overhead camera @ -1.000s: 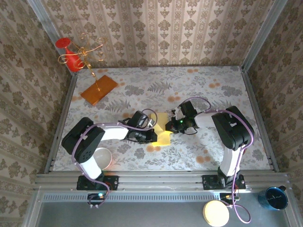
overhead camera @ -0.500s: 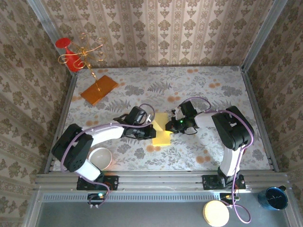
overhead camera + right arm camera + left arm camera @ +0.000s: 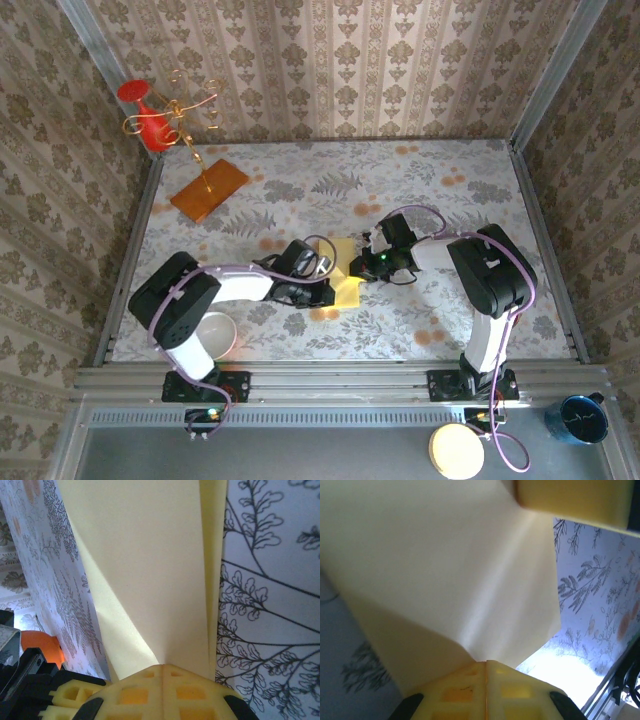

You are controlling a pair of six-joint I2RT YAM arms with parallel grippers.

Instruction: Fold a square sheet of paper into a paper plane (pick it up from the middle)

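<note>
A lab test booth: wallpapered panels (image 3: 350,60), aluminium frame (image 3: 330,385), floral tabletop (image 3: 450,190).

Three walls close the scene in: the back wall (image 3: 340,70), left wall (image 3: 50,200) and right wall (image 3: 600,200) all carry beige striped damask wallpaper. Aluminium posts (image 3: 545,75) run down the far corners. The table (image 3: 450,180) wears a pale cloth printed with grey fern leaves and orange blooms. Along its near edge runs a slotted aluminium rail (image 3: 340,378), and below that a grey ledge (image 3: 330,450). Light falls evenly from above; in the left wrist view a bright patch (image 3: 565,665) washes out the cloth.
</note>
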